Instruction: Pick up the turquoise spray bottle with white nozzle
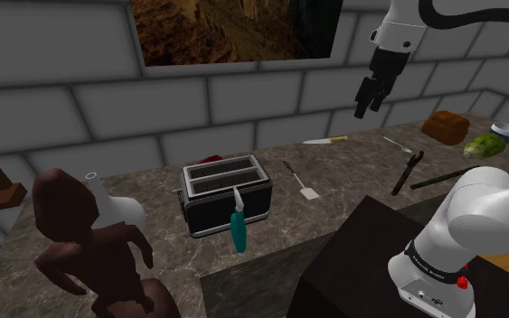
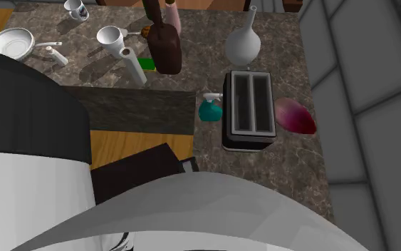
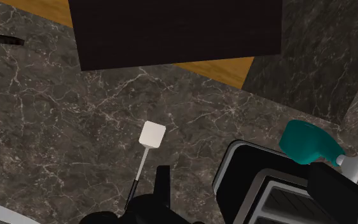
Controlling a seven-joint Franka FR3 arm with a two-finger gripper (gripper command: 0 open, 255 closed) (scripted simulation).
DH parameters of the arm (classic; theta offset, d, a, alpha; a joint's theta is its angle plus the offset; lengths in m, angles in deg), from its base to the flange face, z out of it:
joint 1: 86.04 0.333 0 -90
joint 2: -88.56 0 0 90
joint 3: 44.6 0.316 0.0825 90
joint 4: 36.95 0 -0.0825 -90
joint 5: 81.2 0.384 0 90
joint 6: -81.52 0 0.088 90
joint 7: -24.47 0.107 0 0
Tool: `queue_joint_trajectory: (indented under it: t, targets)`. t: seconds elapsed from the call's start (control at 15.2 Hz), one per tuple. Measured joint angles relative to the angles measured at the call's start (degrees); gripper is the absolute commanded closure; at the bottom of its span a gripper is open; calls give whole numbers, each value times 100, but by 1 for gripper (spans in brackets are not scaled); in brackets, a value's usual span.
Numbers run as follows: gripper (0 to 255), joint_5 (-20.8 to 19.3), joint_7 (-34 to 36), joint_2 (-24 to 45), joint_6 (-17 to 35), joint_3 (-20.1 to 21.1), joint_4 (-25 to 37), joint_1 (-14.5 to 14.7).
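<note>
Claw up high, spray bottle down by the toaster

My claw [image 1: 367, 98] hangs well above the tabletop [image 1: 352, 176], its fingers [image 3: 163, 184] apart with nothing between them. The turquoise spray bottle [image 1: 238, 228], white nozzle on top, stands just beside the long side of the black toaster [image 1: 227, 192], near the tabletop's edge. Looking down my claw, the bottle sits outside one finger, and a white-bladed spatula [image 3: 151, 136] lies near the other.
</note>
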Motion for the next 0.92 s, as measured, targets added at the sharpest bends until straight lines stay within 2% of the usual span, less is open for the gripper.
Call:
queue_joint_trajectory:
  t: [0.33,0.92]
  targets:
    - [0,150,356,114,384,349,-234,101]
    - [0,518,1513,954,1653,1471,-545,407]
